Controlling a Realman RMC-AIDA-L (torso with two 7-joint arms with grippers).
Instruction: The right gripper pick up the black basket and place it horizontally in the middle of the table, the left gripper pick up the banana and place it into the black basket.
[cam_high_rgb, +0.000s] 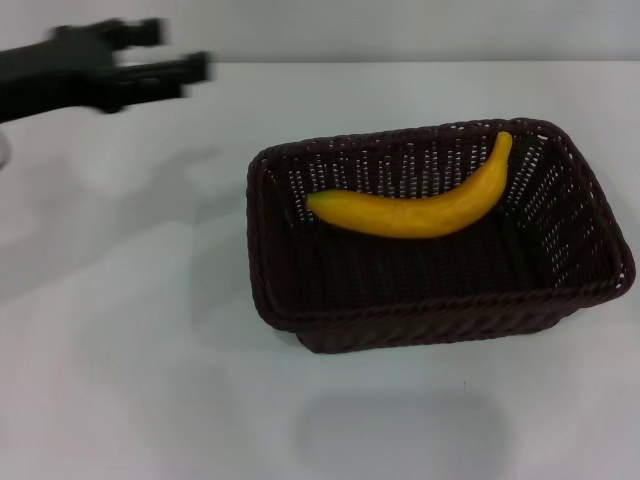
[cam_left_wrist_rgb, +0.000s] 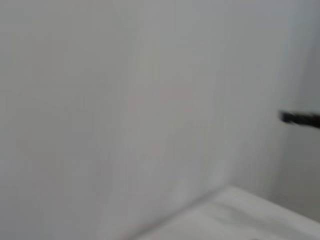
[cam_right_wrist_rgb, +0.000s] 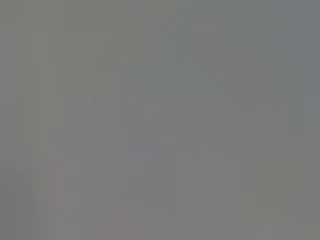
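The black basket (cam_high_rgb: 440, 305) stands lengthwise across the white table (cam_high_rgb: 120, 330), right of the middle in the head view. The yellow banana (cam_high_rgb: 410, 212) lies inside it, along the far side of its floor, one end resting up against the far right wall. My left gripper (cam_high_rgb: 180, 50) is at the far left, well above and away from the basket, its black fingers apart and empty. My right gripper is out of view in every frame. The right wrist view shows only plain grey.
The left wrist view shows a blurred pale surface and a small dark bar (cam_left_wrist_rgb: 300, 119) at one edge. The table's far edge (cam_high_rgb: 400, 62) runs along the top of the head view.
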